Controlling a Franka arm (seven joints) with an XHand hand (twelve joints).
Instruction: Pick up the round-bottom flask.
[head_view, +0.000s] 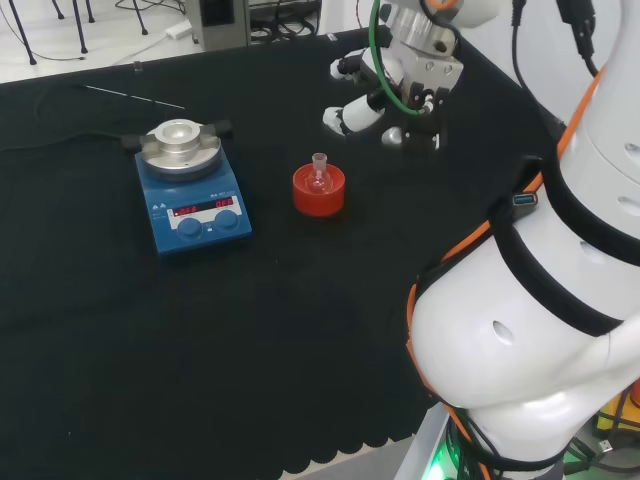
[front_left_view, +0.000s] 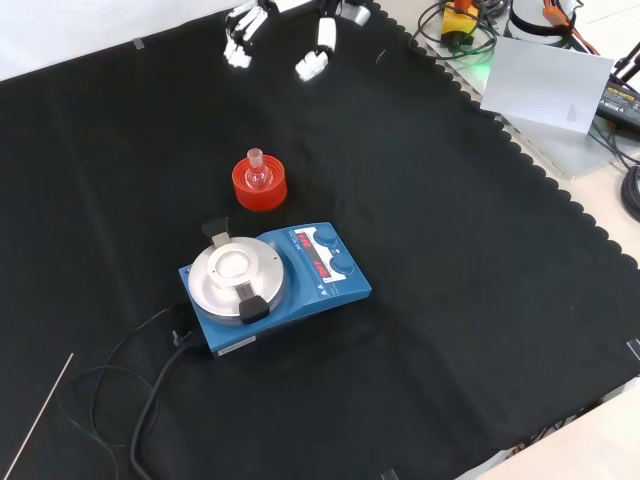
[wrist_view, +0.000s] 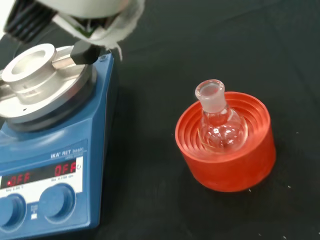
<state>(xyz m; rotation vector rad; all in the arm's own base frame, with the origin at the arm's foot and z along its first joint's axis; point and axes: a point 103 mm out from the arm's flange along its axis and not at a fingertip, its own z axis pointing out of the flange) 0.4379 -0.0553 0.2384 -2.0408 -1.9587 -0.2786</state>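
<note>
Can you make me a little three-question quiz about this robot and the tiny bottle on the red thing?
1. True or false: the hand is already holding the round-bottom flask.
2. What does the flask sit in? A) a cork ring B) the red ribbed stand C) the plate of the blue stirrer
3. In the head view, is the blue stirrer to the left or to the right of the stand?

Key
1. False: the hand hovers apart from the flask, fingers relaxed and empty.
2. B: the flask stands upright in the red stand, neck up.
3. Left.
</note>
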